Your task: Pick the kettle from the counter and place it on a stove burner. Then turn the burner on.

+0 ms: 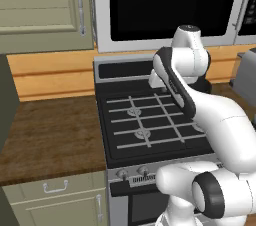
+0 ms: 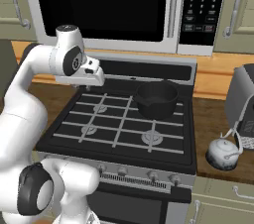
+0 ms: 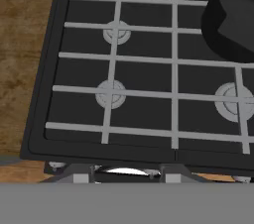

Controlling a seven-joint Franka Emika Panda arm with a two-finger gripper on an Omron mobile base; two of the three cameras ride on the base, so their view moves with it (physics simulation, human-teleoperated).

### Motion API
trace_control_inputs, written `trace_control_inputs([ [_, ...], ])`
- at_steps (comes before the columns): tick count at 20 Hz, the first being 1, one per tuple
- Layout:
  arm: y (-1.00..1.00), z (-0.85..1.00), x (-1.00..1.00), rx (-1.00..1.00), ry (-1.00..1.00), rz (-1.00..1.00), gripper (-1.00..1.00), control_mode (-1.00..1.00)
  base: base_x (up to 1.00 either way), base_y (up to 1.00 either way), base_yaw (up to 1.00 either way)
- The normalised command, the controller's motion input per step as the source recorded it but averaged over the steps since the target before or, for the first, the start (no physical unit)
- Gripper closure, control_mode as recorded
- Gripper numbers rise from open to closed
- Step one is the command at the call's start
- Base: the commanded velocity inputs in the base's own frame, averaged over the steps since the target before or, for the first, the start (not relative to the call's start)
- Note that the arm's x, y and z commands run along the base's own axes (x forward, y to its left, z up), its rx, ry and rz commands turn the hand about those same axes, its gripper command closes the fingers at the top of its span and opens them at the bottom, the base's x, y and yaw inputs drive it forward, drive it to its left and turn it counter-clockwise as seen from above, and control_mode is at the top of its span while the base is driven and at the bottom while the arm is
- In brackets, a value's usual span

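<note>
A small round whitish-grey mottled kettle (image 2: pixel 223 153) with a thin arched handle stands upright on the dark brown wood-grain bench (image 2: pixel 218 119), right of the black cooktop. Round grey burners (image 2: pixel 151 138) sit under pale grate bars; the front right one, nearest the kettle, is bare.

The white arm (image 2: pixel 30 94) bends up and forward (elbow high), its wrist (image 2: pixel 74 62) angled downward.

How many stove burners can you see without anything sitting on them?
3: front-left burner, back-left burner, front-right burner. The black pot covers the back right, likely hiding a fourth.
</note>
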Motion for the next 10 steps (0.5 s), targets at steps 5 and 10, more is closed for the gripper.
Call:
trace_control_inputs([
  [5,0.07,0.00,-0.24,0.00,-0.01,0.00,-1.00,-1.00,0.00,0.00,0.00],
  [10,0.17,0.00,-0.83,0.00,-0.23,0.00,-1.00,-1.00,0.00,0.00,0.00],
])
